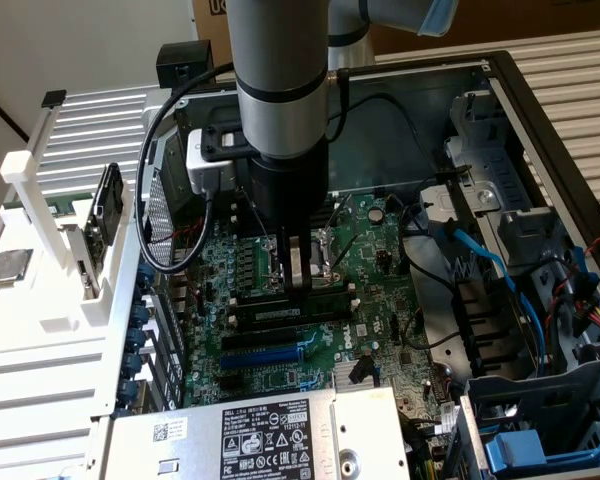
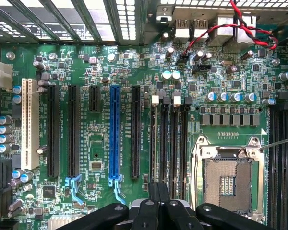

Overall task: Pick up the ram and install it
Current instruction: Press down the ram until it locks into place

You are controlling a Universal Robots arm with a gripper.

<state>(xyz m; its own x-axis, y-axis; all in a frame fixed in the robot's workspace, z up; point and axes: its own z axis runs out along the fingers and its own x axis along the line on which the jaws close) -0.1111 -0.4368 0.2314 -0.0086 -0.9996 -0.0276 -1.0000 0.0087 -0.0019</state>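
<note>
Pincer [image 1: 298, 284] shut, fingertips together with nothing clearly between them, low over the motherboard [image 1: 380, 330] at the exterior view's centre; its tips hide the middle of the ram [image 1: 272, 312], which seems to lie edge-up in a black slot just below; whether they touch is hard to tell; in the wrist view the shut fingers [image 2: 159, 194] cover the slots' [image 2: 175, 143] near ends; the blue slot [image 1: 265, 354] lies just beside, the case wall [image 1: 540, 120] well apart; cables [image 1: 480, 255] crowd the right.
</note>
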